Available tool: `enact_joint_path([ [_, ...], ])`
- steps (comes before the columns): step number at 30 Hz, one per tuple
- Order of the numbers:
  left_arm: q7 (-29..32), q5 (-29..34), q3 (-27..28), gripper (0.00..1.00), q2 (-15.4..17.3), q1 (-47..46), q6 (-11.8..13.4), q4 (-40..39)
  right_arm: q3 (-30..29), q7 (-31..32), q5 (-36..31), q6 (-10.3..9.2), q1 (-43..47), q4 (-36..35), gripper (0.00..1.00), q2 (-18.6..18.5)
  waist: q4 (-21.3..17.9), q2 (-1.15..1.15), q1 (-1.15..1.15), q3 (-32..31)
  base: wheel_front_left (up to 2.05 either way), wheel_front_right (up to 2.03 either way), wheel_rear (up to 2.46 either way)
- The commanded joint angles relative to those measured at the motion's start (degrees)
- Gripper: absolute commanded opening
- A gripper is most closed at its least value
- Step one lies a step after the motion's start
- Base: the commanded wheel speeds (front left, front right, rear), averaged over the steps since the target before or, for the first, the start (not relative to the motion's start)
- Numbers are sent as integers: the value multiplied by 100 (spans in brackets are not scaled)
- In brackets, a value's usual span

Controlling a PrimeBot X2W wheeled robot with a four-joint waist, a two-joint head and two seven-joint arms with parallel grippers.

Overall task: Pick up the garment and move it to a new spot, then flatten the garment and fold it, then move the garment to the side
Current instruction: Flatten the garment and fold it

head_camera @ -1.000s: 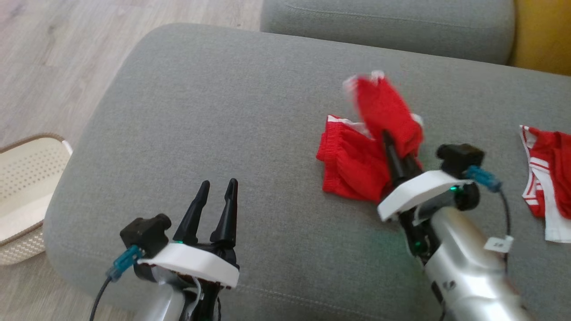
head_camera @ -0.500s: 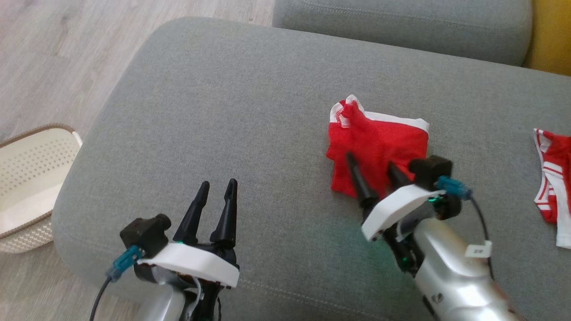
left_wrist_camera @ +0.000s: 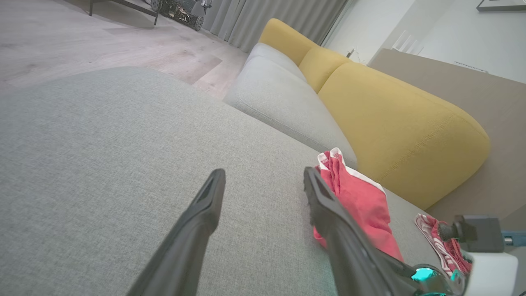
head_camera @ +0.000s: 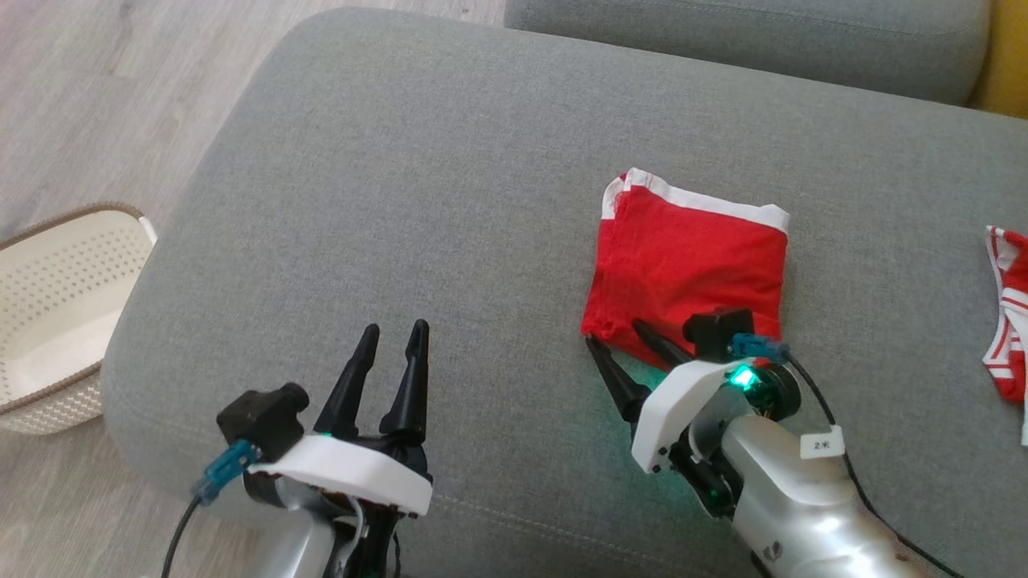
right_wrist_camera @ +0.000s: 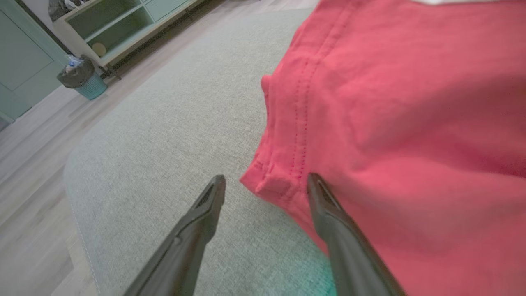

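— Red item, right of centre in the head view: what is it, and where does it lie?
— Garment (head_camera: 691, 265), red with a white band along its far edge. It lies flat in a roughly square fold on the grey cushion (head_camera: 401, 201), right of the cushion's middle.
— Right jaws?
— Apart, holding nothing, at the garment's near left corner. 1 finger (head_camera: 614, 377) is over bare cushion just beside the cloth; the other finger (head_camera: 660, 347) is over the garment's near edge. In the right wrist view the stitched corner of the garment (right_wrist_camera: 390, 102) sits between the 2 tips. Whether either tip touches the cloth cannot be told.
— Left jaws?
— Also apart and empty, above the near part of the cushion and well apart from the garment, fingers (head_camera: 409, 377) pointing away from the robot. In the left wrist view they frame bare cushion (left_wrist_camera: 102, 144), with the garment (left_wrist_camera: 365, 201) beyond the right-hand finger.
— Surroundings?
— Striped cloth (head_camera: 1008, 321), red and white, farther right on the same cushion, well apart from the garment. Cream perforated basket (head_camera: 48, 413) on the wood floor (head_camera: 96, 96), left of the cushion. Yellow backrest (left_wrist_camera: 390, 123) behind the seat.
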Motion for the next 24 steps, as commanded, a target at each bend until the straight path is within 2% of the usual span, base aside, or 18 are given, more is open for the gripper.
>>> enact_joint_path([
  [1,-69,-13,172,100,22,-265,20,-156,99,5,141,-4,-216,-98,100,43,-4,0,0,4,0,0,0],
  [11,-69,81,284,100,22,-255,31,-146,187,-404,464,-4,-400,-191,100,43,-364,0,0,-107,0,0,0],
  [15,-69,101,400,100,22,-274,26,-207,-47,-666,359,-4,-492,-317,100,1,-631,0,0,-185,0,0,0],
  [20,-69,133,552,100,22,-289,15,-345,-511,-836,-214,-4,-411,-652,100,-429,-941,0,0,-284,0,0,0],
  [24,-69,173,673,100,22,-263,19,-435,-1233,-862,-856,-4,-81,-1130,100,-727,-1168,0,0,-344,0,0,0],
])
